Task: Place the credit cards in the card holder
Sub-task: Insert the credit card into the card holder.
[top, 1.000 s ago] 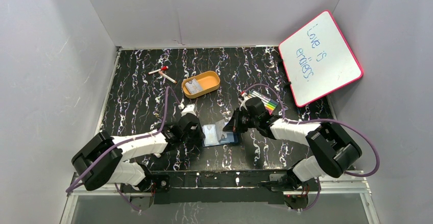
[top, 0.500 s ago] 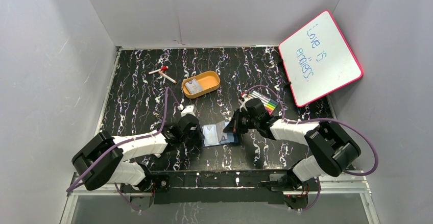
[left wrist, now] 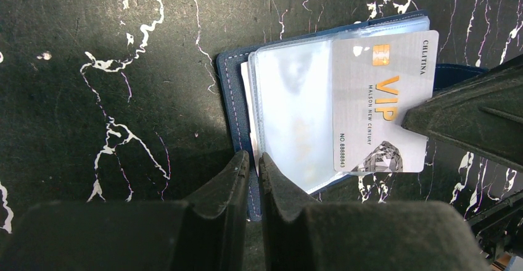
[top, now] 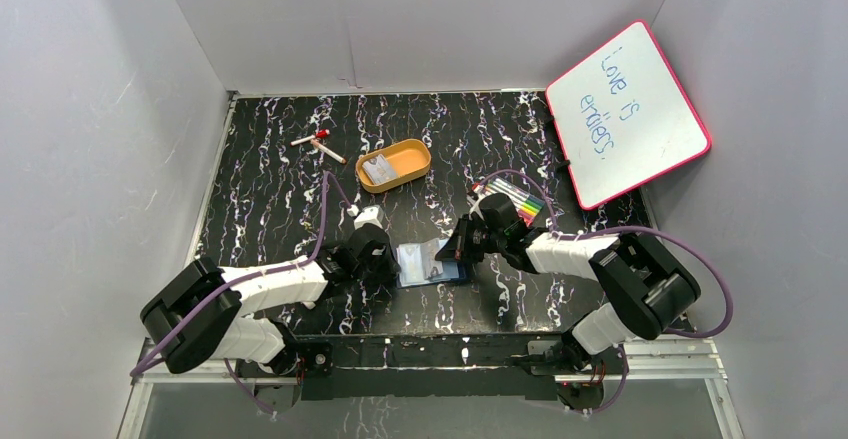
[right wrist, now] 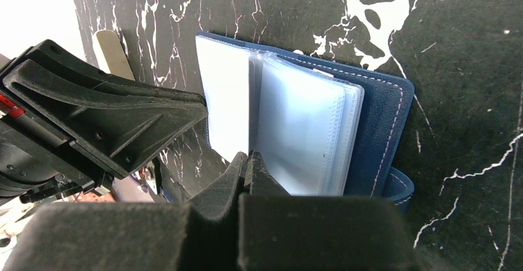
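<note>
The left gripper (left wrist: 251, 160) has its two fingers almost together, pinching the near edge of the card holder (left wrist: 231, 92). The right gripper (right wrist: 247, 158) has its fingers pressed tight on the far edge of a credit card (left wrist: 379, 98). This card is pale grey with a gold chip and gold letters that say VIP. It is held at a tilt over the clear pockets (left wrist: 290, 110), partly sticking out past them. The card holder is dark blue and lies open on the black table (top: 270, 199), right between the two arms. Farther back is an orange tray (top: 408, 162) with a second card (top: 378, 169) lying in it, small and pale grey. A pack of markers (top: 520, 199) lies just behind the right gripper.
</note>
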